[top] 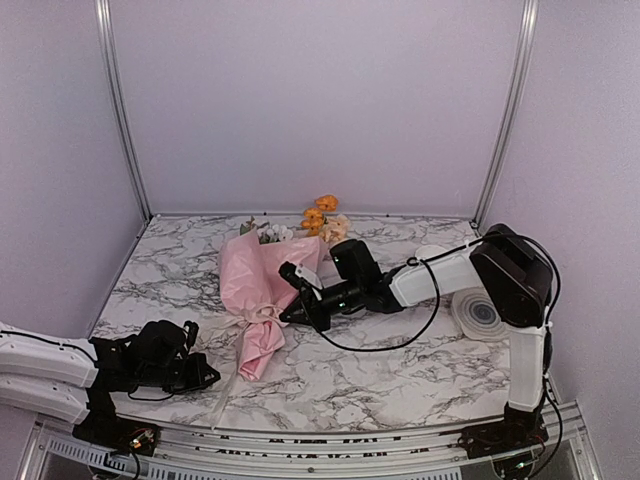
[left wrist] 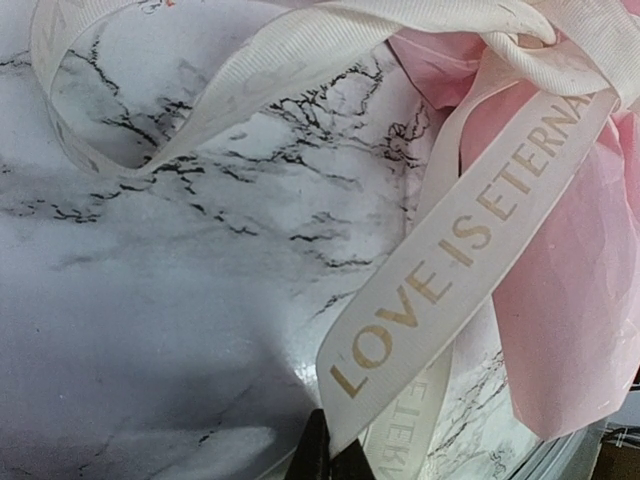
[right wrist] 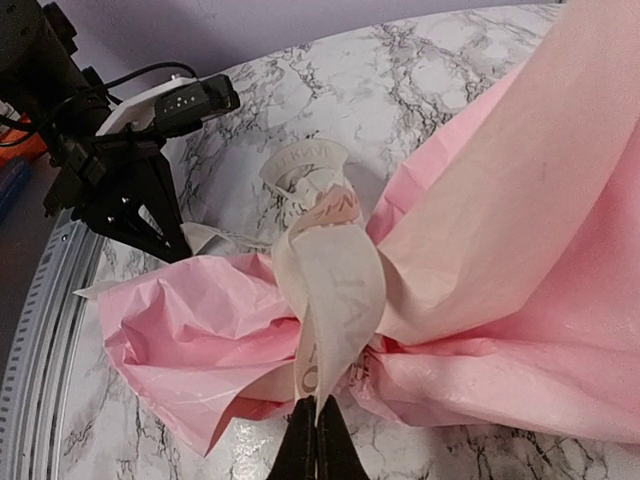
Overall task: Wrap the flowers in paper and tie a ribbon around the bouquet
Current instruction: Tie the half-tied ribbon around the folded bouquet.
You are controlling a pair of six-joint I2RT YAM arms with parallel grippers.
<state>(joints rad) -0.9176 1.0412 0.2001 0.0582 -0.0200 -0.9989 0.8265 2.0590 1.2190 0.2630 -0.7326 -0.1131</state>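
Though crinkly pink paper (top: 262, 290) already wraps the orange-and-white artificial flowers (top: 320, 218), the left end effector (left wrist: 323, 442) and right end effector (right wrist: 317, 432) each pinch the cream lettered ribbon (left wrist: 470, 240), so tying looks unfinished.

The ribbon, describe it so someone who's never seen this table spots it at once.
On the marble table lies a pink paper bouquet, flowers at its far end. Around its pinched neck runs the ribbon: a flat cream band with gold lettering, unlike the round black cables nearby.

The bouquet (top: 258, 295) lies on the marble table (top: 400, 372), right tool (top: 287, 316) at its waist.
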